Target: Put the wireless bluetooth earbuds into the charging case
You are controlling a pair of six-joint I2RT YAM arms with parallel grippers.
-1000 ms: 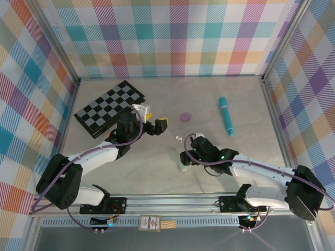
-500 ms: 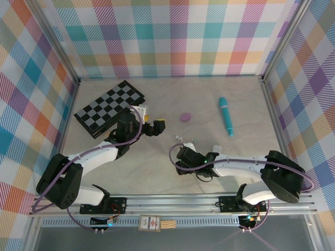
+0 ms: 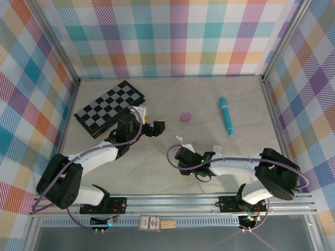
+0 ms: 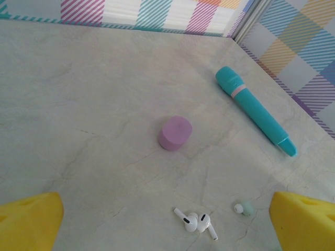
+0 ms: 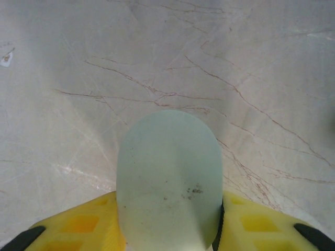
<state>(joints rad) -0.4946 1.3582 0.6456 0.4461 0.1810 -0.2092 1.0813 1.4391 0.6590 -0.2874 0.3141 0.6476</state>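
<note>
The pale green, pebble-shaped charging case [image 5: 168,178] sits between my right gripper's yellow fingers [image 5: 78,225], which press on both its sides. In the top view my right gripper [image 3: 180,162] is low over the table's middle and covers the case. Two white stemmed earbuds [image 4: 197,221] lie touching each other on the table, with a tiny pale green bud [image 4: 244,208] to their right. From above, the white earbuds [image 3: 179,138] lie just beyond the right gripper. My left gripper [image 3: 152,119] hovers wide open behind them, holding nothing, its yellow fingertips [image 4: 29,222] at the frame's corners.
A small purple round case [image 4: 175,133] lies beyond the earbuds. A teal cylinder [image 3: 226,115] lies at the right and a folded chessboard [image 3: 109,107] at the back left. Checked walls surround the marbled table [image 3: 246,94].
My right arm came down and its gripper closed onto the pale green case. The left arm has barely moved.
</note>
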